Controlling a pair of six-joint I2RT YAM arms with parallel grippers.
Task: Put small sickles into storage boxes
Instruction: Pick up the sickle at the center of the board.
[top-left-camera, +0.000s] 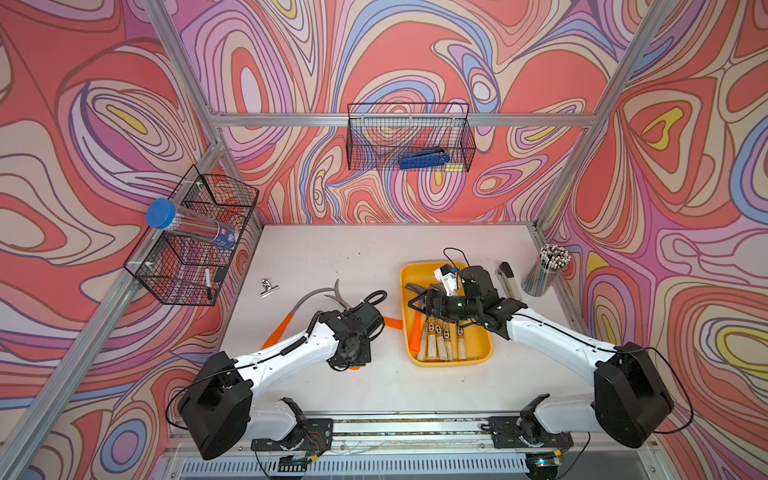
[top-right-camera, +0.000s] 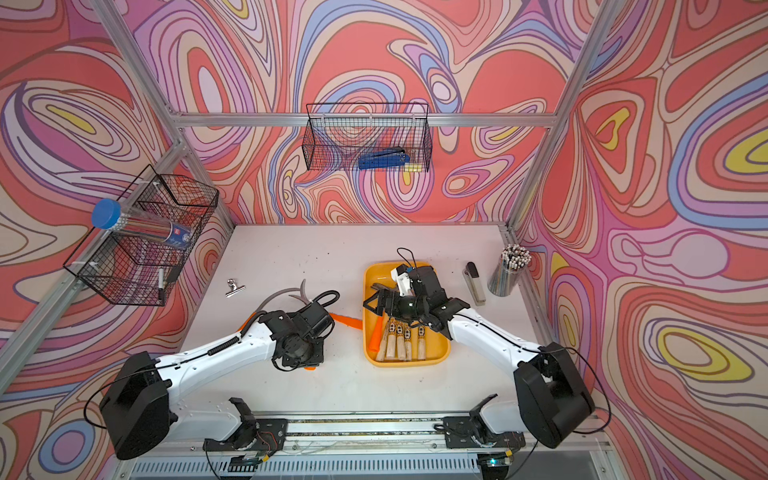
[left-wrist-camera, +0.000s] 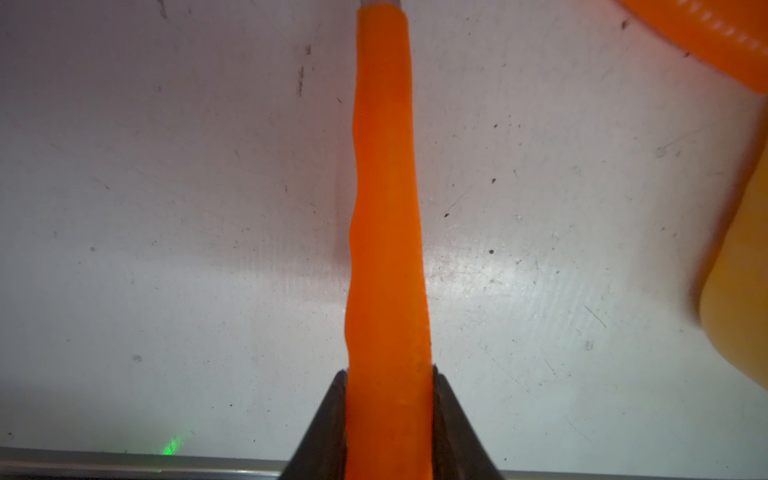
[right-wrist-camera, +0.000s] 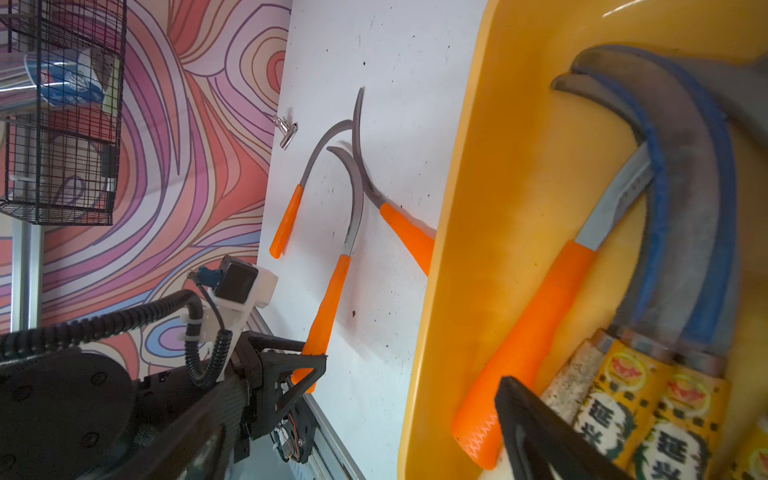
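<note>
Sickles with orange handles (top-left-camera: 278, 330) lie on the surface (top-left-camera: 332, 249) left of centre in a top view, the left tool (left-wrist-camera: 388, 374) clenched on one handle (left-wrist-camera: 386, 208). Right of them the yellow tray (top-left-camera: 478, 338) holds another plus five wooden-handled sickles (top-left-camera: 434, 343), and the right tool (top-left-camera: 417, 306) hangs over it, spread wide and released.

Table (top-left-camera: 332, 249): back strip bare wall to wall; front strip bare before the rail.
Left half: clip (top-left-camera: 269, 287), three sickles (top-left-camera: 276, 330), left arm (top-left-camera: 291, 353) low over them.
Tray (top-left-camera: 478, 345): six more sickles fill left and middle, right side bare, right arm (top-left-camera: 552, 336) overhead.
Narrow gap, then stapler (top-left-camera: 509, 282), pencil cup (top-left-camera: 540, 278).
</note>
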